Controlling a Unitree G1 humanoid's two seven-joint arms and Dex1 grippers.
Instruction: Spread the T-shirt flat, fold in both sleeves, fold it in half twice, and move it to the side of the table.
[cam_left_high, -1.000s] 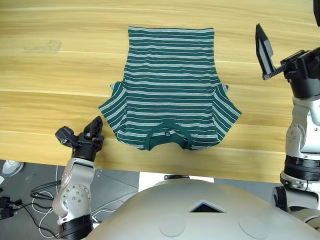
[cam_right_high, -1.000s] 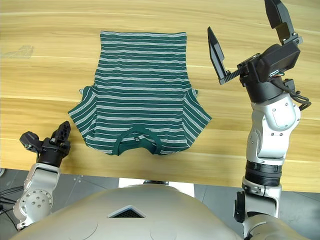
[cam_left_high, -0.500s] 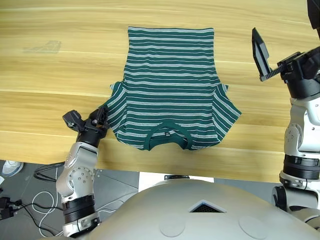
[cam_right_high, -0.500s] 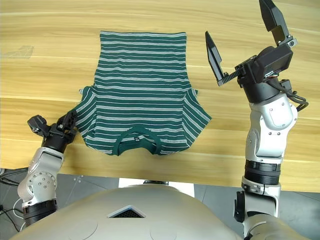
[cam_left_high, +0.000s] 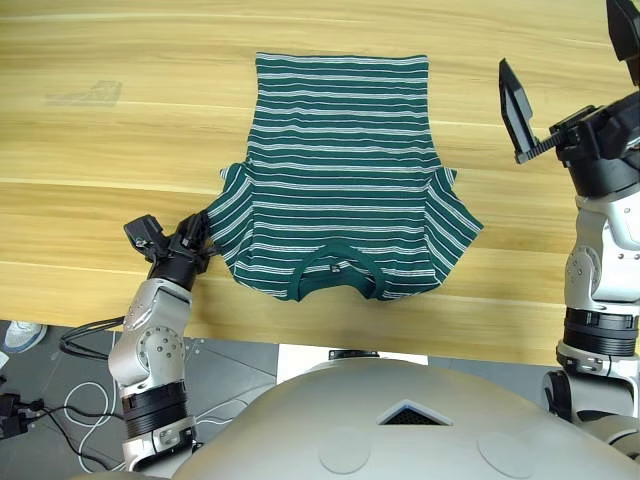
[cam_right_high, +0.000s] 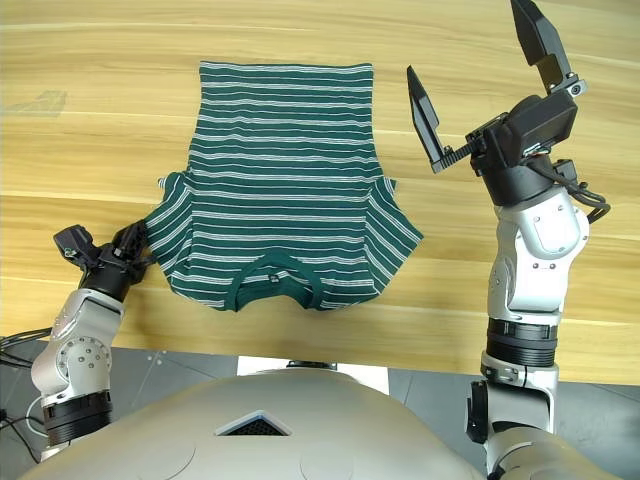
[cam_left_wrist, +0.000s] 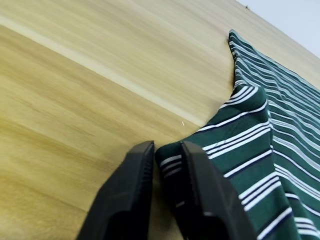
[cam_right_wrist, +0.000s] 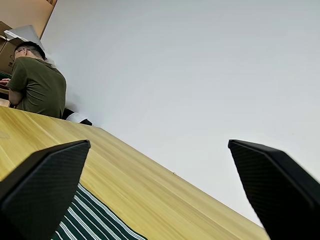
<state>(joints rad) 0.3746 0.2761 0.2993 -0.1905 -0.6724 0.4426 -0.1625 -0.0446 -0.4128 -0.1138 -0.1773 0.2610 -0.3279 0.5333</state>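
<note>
Wooden table (cam_left_high: 120, 140) shows wide bare wood at 9 and 12 o'clock. The green, white-striped T-shirt (cam_left_high: 340, 170) lies flat at centre, its collar by the 6 o'clock edge. The left gripper (cam_left_wrist: 167, 150) pinches its 8 o'clock sleeve tip. The right gripper (cam_right_high: 463, 38) gapes wide, holding nothing, at 2 o'clock.

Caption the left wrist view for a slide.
Left claw pinches the sleeve edge of the striped T-shirt on the table.

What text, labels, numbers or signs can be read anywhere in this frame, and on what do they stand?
No text can be read.
Tag inside the collar of the T-shirt: too small to read.
Grey mark on the table: too faint to tell whether it is print.
</note>
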